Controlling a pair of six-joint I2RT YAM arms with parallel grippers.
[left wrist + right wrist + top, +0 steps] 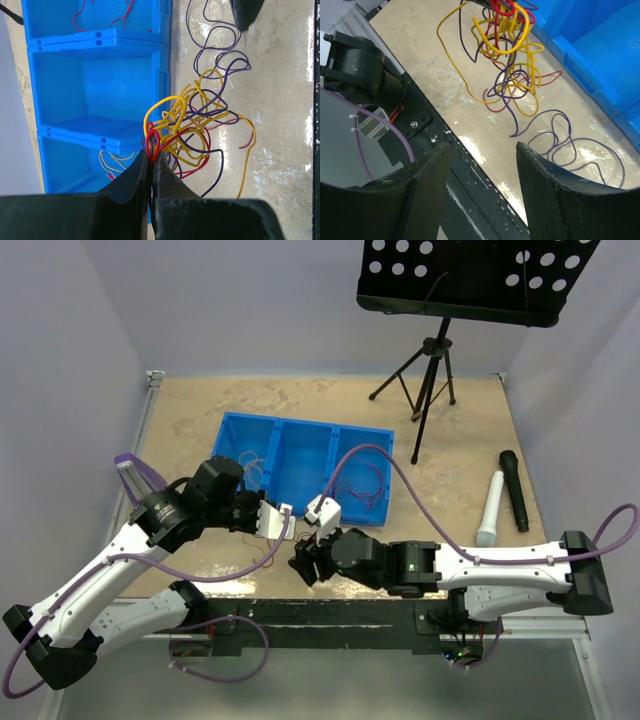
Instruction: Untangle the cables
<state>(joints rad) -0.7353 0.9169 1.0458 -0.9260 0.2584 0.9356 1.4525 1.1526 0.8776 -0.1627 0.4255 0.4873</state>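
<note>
Cables (pixel 186 134): thin, curly, tangled loops

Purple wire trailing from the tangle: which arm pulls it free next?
Right, probably: the right claw is open and empty near the purple wire; the left claw is shut on the tangle.

Beige table (pixel 180 430), blue bin (pixel 300 421), microphones (pixel 490 508), tripod (pixel 425 375), cables (pixel 570 145)
</note>
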